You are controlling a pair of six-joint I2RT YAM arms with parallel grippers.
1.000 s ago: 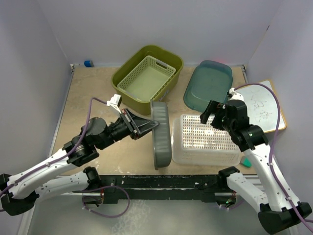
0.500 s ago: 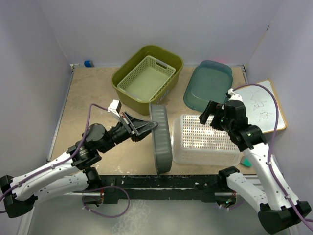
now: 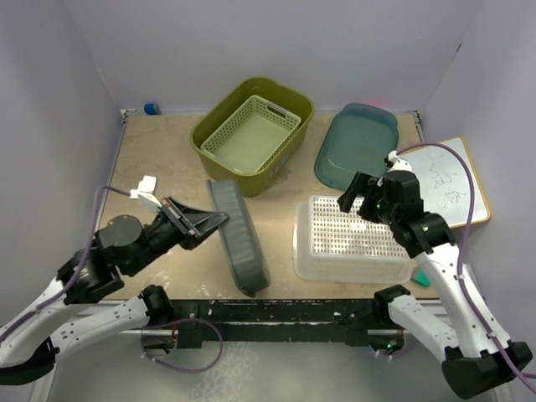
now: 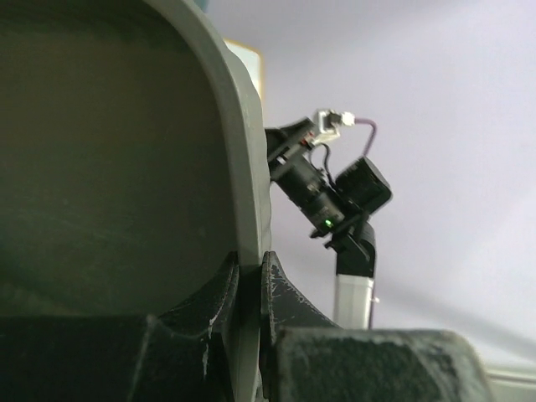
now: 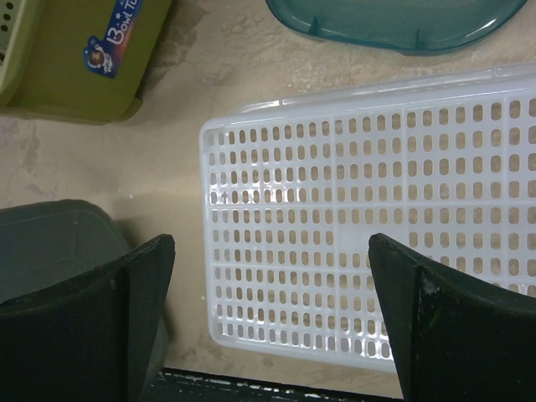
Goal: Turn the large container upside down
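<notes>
Left gripper (image 3: 213,219) pinched narrow on the rim of the grey container (image 3: 239,239); the left wrist view shows the rim wall sandwiched between the two fingers (image 4: 224,289), with the dark hollow of the container (image 4: 109,151) on one side. The bite is shallow, lip only. Container is turned on its side, leaning, neither upright nor inverted, between the left arm and the white perforated basket (image 3: 352,243), close to the front rail. I cannot tell how much, if any, of the lower edge bears on the table (image 3: 159,159). Judgement: mid-flip, roughly half done. To finish well, turn the container in the air before lowering it, roll the wrist with the rim so the lip does not twist out of the pinch, and lay the open side down on bare table away from the basket. Let go only once the rim sits flat. Right gripper (image 3: 356,194) is spread wide and holds nothing, hovering above the basket's far edge, left of its middle. Farther back sit an olive tub (image 3: 289,105) with a cream basket (image 3: 251,134) nested inside, and a teal tray (image 3: 356,146).
</notes>
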